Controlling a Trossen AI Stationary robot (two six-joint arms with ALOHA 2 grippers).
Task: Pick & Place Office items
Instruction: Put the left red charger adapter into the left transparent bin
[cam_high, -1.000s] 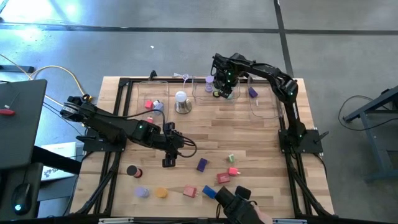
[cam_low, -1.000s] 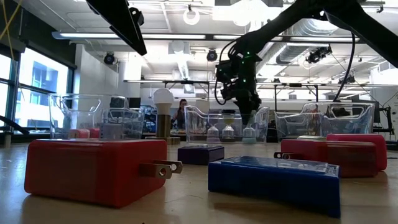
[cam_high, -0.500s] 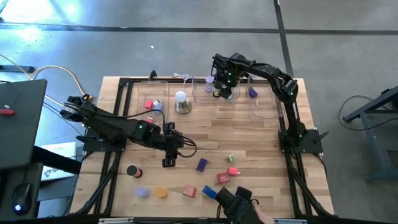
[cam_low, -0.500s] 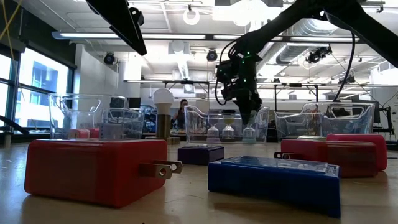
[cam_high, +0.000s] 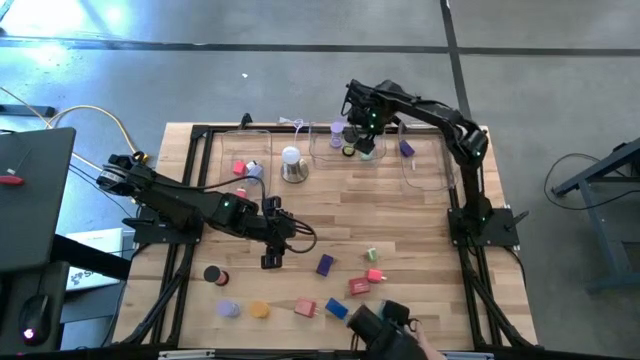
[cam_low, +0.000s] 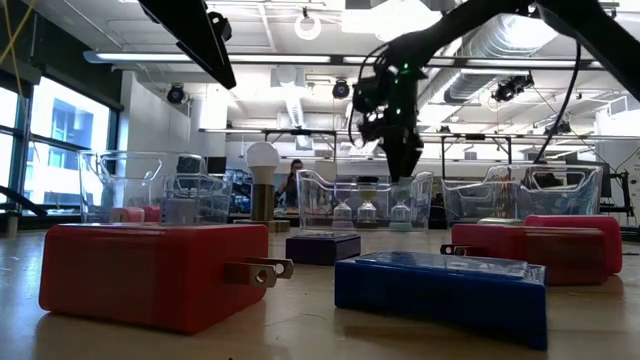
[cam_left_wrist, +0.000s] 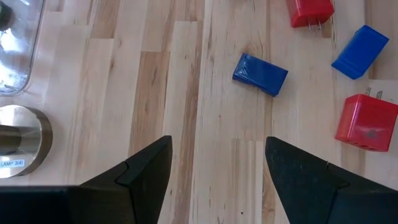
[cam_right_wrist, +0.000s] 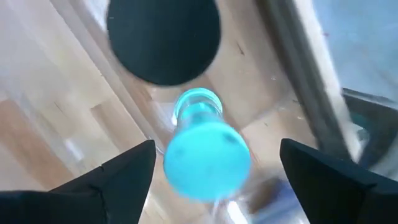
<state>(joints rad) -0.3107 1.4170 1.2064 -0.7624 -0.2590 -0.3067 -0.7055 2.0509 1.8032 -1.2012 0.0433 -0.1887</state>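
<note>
My right gripper is open and hangs above the middle clear tray at the table's far edge. Below it in the tray, clear of the fingers, stand a teal roll and a black roll. A lilac roll is in the same tray. My left gripper is open and hovers over bare wood at mid-table. A dark blue block, red blocks and a blue block lie flat on the table beyond it.
The white dome on its metal base stands between the left tray and the middle tray. The right tray holds a purple block. Rolls and blocks lie scattered along the near edge. A dark device sits at the near edge.
My right gripper has risen above the middle tray and shifted slightly toward the table's far edge. The rolls in the tray have stayed where they were.
</note>
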